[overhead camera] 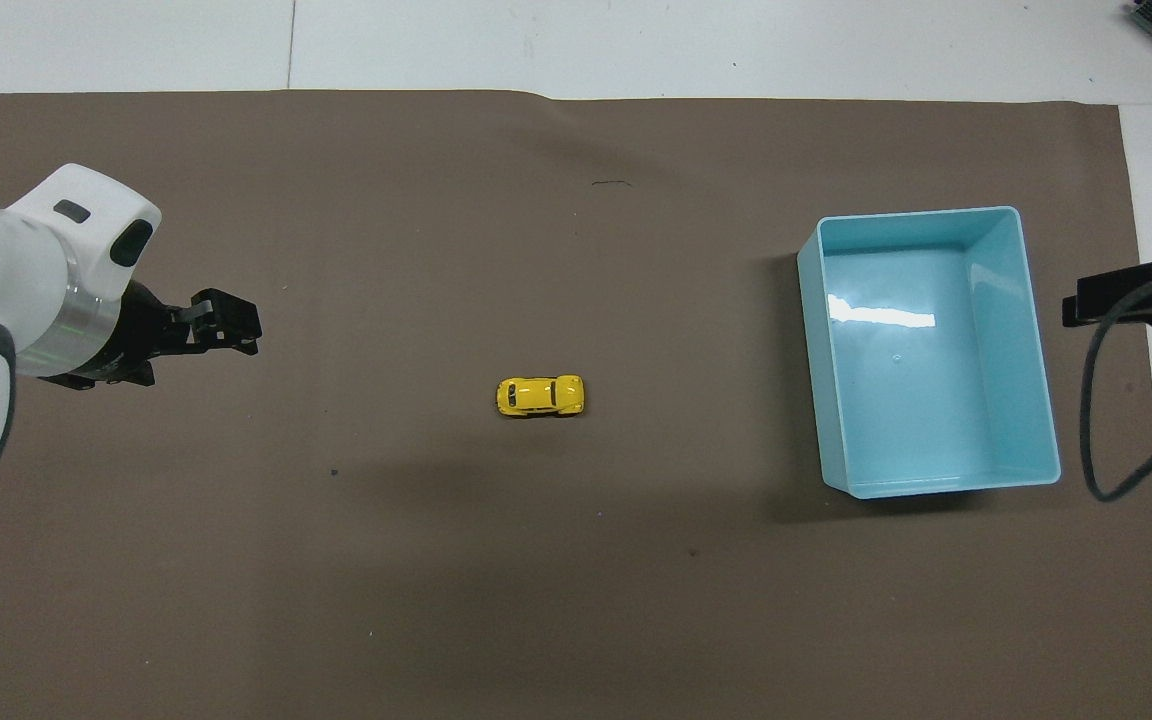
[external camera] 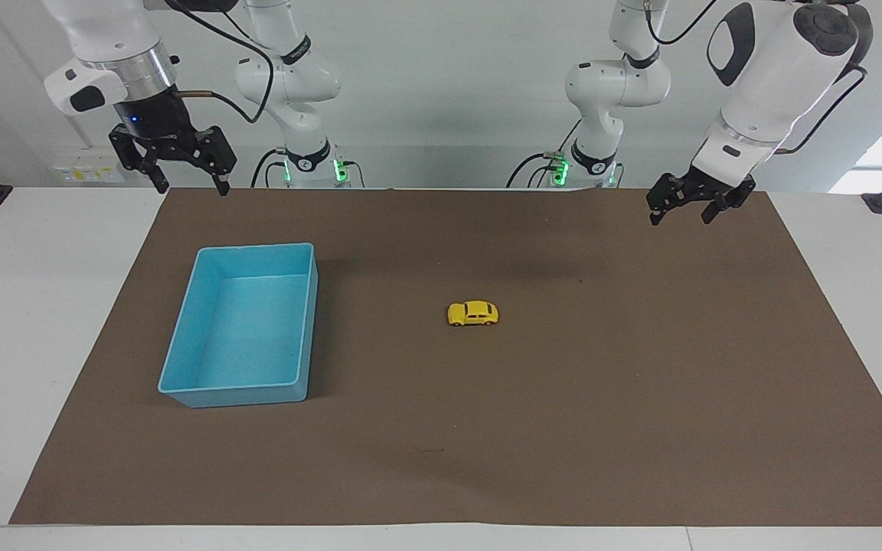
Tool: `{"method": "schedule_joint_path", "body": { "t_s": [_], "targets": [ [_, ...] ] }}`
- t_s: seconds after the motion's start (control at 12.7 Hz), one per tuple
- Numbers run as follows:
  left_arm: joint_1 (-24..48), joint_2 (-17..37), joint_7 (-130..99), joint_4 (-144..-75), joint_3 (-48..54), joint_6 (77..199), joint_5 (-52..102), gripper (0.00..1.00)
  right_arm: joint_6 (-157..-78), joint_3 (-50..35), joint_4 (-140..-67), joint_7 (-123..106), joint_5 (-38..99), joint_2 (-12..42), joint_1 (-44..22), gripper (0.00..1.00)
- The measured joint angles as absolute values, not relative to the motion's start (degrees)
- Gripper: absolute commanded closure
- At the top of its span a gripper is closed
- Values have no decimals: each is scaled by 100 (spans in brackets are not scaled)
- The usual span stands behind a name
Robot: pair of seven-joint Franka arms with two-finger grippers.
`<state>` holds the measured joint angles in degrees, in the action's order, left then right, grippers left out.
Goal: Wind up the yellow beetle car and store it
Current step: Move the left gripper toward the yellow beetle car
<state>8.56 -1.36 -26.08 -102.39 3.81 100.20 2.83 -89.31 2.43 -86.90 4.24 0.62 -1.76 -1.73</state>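
Yellow beetle car (external camera: 473, 314) sits at frame centre on the brown mat (external camera: 563, 428); left gripper (external camera: 678, 216), upper right, spread wide, empty; right gripper (external camera: 184, 184), upper left, also wide.

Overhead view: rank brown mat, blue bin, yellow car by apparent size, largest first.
1. brown mat, covers most of the view.
2. blue bin, toward the right arm's end of the table.
3. yellow beetle car, by far the smallest, on the mat.
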Motion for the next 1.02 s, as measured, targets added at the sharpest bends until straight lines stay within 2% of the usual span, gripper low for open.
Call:
{"method": "schedule_joint_path", "body": {
  "t_s": [0.71,1.02],
  "targets": [
    [1501,390,-6664,-10280,399,10760,354,0,-8931,243,-8690,424,62,-176,-173,0],
    [1920,556,-9477,-10310,402,11372,523,0,-8931,243,-8690,424,62,-176,-173,0]
  ]
}}
